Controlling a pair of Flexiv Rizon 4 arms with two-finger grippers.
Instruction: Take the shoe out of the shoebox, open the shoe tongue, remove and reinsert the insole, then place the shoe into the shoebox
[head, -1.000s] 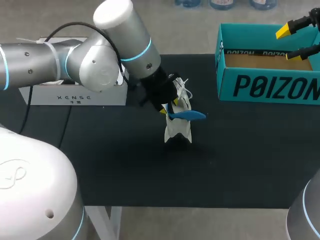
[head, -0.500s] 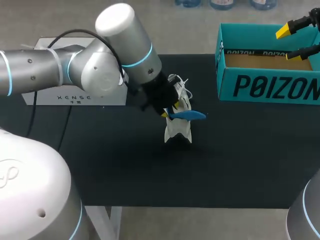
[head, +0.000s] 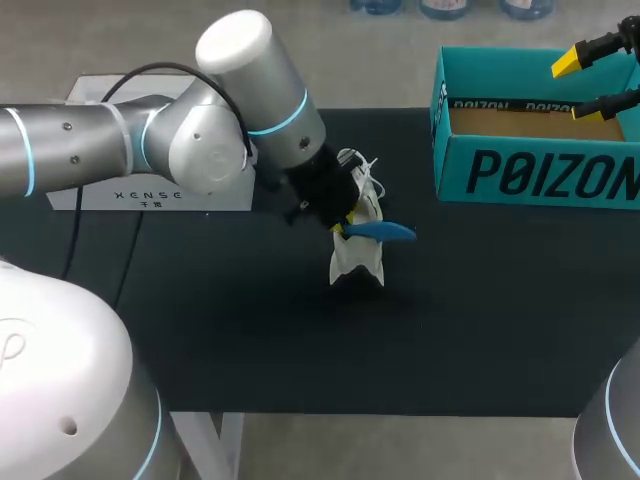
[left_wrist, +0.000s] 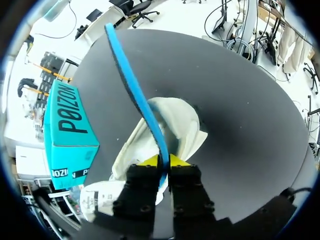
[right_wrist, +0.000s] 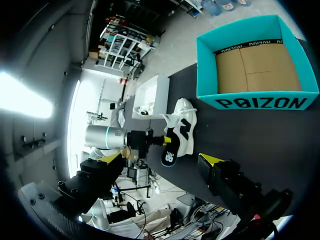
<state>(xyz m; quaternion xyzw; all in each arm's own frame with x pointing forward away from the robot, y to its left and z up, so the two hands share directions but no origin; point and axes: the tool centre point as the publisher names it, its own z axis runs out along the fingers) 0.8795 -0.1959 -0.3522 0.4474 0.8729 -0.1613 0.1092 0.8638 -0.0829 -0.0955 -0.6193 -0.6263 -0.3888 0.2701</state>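
Note:
A white shoe (head: 356, 256) stands on the black table mat, mid-table, with its opening turned up. A blue insole (head: 380, 231) sticks out of it toward the right. My left gripper (head: 346, 222) is at the shoe's opening. In the left wrist view, my left gripper (left_wrist: 164, 161) is shut on the thin edge of the blue insole (left_wrist: 135, 95), which rises out of the white shoe (left_wrist: 177, 125) ahead of the fingers. The teal shoebox (head: 540, 170) stands open at the back right. My right gripper (head: 597, 73) hangs open above it, holding nothing. The right wrist view takes in the shoebox (right_wrist: 256, 102) and the shoe (right_wrist: 182, 131).
A white box (head: 150, 192) lies at the back left behind my left arm. The black mat (head: 300, 340) stretches toward the front edge. The shoebox's floor is bare brown cardboard (right_wrist: 255, 62).
My left gripper's fingers have come together on the blue insole, and the left arm has shifted slightly to the right. The shoe and my right arm have stayed put.

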